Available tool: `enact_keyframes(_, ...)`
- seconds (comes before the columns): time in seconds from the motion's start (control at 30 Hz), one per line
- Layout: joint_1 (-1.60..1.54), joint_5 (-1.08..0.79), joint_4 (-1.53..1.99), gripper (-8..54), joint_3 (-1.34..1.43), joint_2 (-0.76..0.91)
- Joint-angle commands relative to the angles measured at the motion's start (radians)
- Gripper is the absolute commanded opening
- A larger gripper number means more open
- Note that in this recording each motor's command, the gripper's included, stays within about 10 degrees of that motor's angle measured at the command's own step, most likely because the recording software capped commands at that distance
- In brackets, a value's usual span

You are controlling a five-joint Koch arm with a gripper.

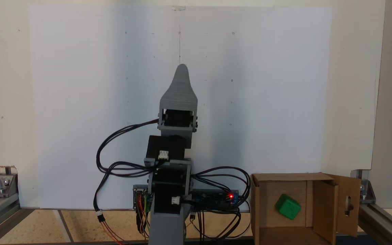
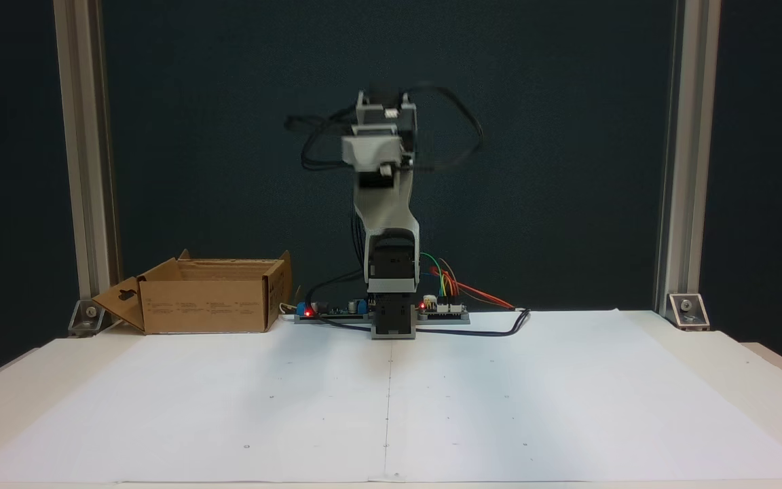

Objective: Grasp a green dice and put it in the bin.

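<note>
your arm: folded up over its base, upper links stacked. your claw: raised, tip pointing away from the base in a fixed view; one tip visible, jaw gap unreadable; blurred in the other.

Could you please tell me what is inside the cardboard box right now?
In a fixed view from above, the green dice lies inside the bin, on its floor. In the other fixed view, the bin's front wall hides the inside, so the dice is covered there.
</note>
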Motion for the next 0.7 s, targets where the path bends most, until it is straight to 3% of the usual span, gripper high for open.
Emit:
enact_keyframes(0.0,-0.003,0.041,-0.063,44.0,0.02,0.071)
enact_keyframes(0.13,0.002,0.046,-0.236,44.6,0.164,0.141)
enact_keyframes(0.67,0.04,0.018,-0.911,44.9,0.374,0.14)
